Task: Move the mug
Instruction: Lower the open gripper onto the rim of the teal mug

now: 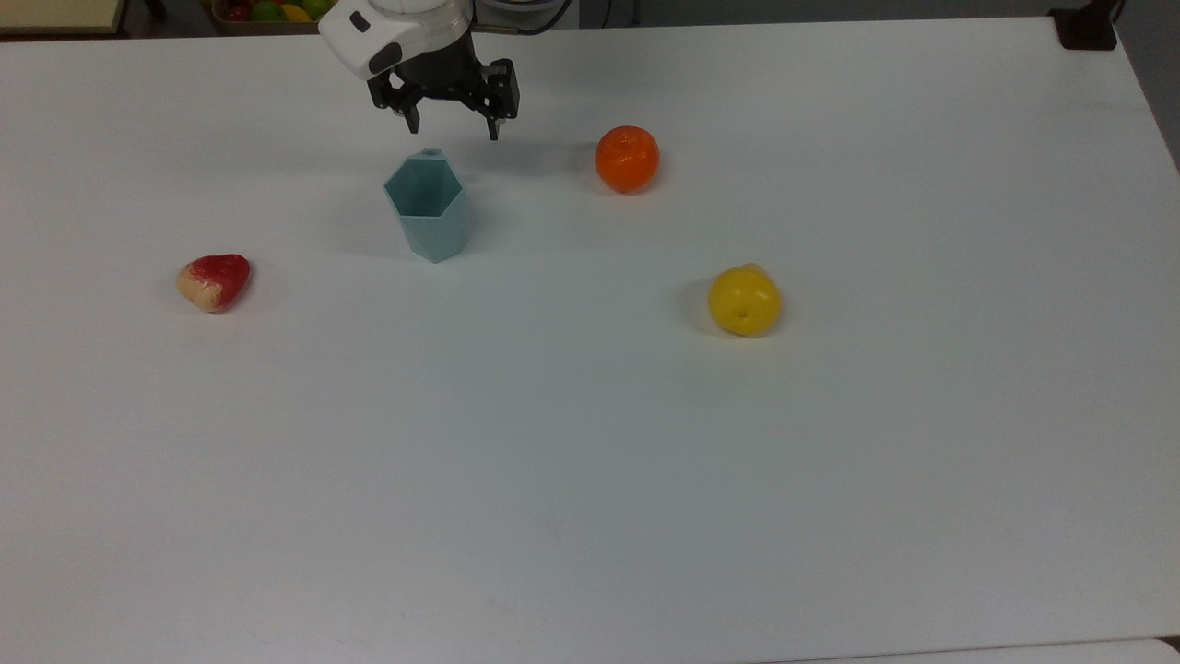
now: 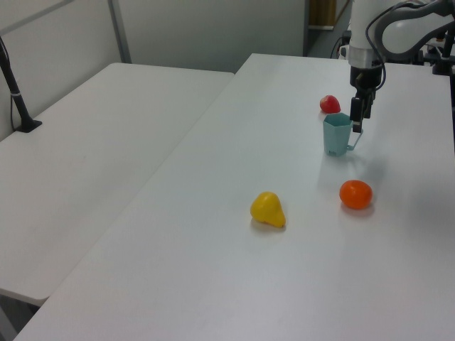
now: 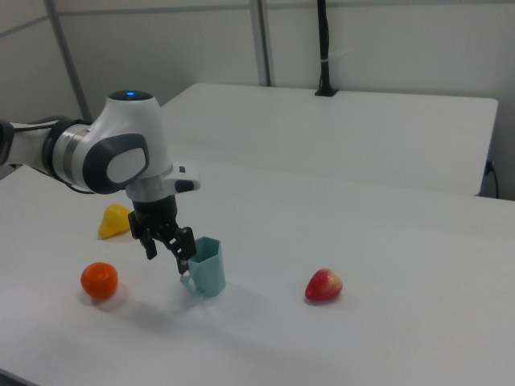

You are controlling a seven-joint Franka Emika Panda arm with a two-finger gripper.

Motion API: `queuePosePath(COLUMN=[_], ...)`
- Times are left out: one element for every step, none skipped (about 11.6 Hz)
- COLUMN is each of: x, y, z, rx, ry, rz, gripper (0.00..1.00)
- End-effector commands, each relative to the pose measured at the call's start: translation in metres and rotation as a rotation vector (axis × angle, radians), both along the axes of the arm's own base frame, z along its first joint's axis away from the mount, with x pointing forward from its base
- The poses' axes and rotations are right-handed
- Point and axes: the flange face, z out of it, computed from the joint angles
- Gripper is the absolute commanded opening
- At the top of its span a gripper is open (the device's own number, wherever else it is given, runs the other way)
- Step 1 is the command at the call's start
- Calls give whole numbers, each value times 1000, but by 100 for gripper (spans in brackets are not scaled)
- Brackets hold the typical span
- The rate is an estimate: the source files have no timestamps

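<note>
Near the middle of the white surface (image 1: 590, 461) stands the pale teal faceted plastic mug (image 1: 426, 208), upright and untouched; the black two-finger gripper (image 1: 450, 122) hovers just beside its tab handle, fingers (image 1: 493, 127) spread wide, apparently lining up a grasp there.

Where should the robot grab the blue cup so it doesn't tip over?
Probably the mug wall, from above: it stands upright with its hexagonal mouth open, so one finger could go inside and one outside a flat facet. The open gripper hovers by the small tab handle, which looks too thin to hold well.
</note>
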Motion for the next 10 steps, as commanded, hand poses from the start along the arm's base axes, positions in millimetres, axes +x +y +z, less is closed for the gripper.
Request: queuePosePath(x=[-9, -8, -4, 1, 3, 6, 7, 7, 7, 6], y=[-1, -5, -9, -19, -30, -35, -35, -35, -34, -35], z=[-7, -11, -18, -24, -31, -38, -42, -43, -43, -45], rx=[-15, -15, -17, -20, -36, -51, -52, -53, -55, -64], ry=[-23, -26, -39, -62, -70, -75, -71, -69, -69, -62], rz=[-4, -11, -18, -34, -40, -34, -33, -30, -25, -17], gripper=[90, 89, 89, 89, 89, 88, 87, 81, 75, 74])
